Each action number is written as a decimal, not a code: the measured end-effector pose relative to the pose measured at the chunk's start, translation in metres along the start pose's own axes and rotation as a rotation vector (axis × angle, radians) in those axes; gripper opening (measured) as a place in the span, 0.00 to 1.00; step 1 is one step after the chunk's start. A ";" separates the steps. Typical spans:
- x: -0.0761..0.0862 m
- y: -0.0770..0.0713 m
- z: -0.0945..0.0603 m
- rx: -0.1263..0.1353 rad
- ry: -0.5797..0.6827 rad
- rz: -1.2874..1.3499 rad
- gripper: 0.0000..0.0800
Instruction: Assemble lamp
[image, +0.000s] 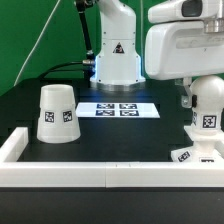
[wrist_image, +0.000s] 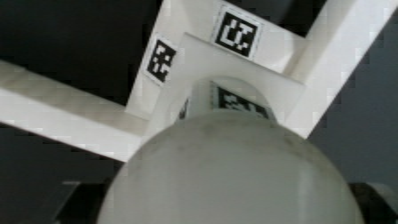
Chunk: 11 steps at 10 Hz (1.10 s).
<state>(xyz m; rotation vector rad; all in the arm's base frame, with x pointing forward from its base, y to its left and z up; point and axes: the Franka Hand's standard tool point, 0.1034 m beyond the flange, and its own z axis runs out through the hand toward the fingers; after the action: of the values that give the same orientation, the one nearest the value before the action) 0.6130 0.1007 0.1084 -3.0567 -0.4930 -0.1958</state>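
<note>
Scanning from the exterior view's left, found the shade (image: 57, 112) at middle left, standing wide end down, untouched and well apart from everything else. Passed the marker board (image: 120, 108) at centre, flat on the table with nothing on it.

Reached the work at the exterior view's right edge. Saw the gripper (image: 203, 93) hanging straight down over the bulb (image: 207, 121). Saw the bulb upright, stem down on the base (image: 190, 156) at lower right. Placed the base close inside the corner of the rail (image: 100, 178), but could not tell whether touching it. Picked out one dark finger (image: 186, 98) just beside the bulb's round head, on the side toward the frame's centre. Lost the other finger behind the head.

Checked the wrist view: found the bulb (wrist_image: 222, 168) centred and filling much of the picture, with the base (wrist_image: 196, 65) and its tags beyond. Could not make out contact or clearance between pads and head, so could not call the hold firm or slack. Read the jaws as wide open either way, roughly the head's width.

Judged the step to be seating and turning the bulb into the base, with the shade not yet needed. To do it well:
- Needed the bulb's axis kept plumb over the socket, with a light downward push through each twist.
- Called for a squeeze at the head's widest part rather than its crown, given the likely slip of smooth round plastic.
- Wanted each release and regrip made without nudging the stem sideways.
- Advised bracing the base against the rail, to stop it spinning along with the bulb.
</note>
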 end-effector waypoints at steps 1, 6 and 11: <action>0.000 0.001 0.000 0.000 0.000 0.060 0.72; -0.001 0.002 0.000 0.006 0.002 0.489 0.72; -0.004 -0.005 0.003 0.035 -0.022 0.966 0.72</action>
<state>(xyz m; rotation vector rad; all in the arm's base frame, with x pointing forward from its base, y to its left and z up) 0.6082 0.1039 0.1051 -2.8619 0.9547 -0.1018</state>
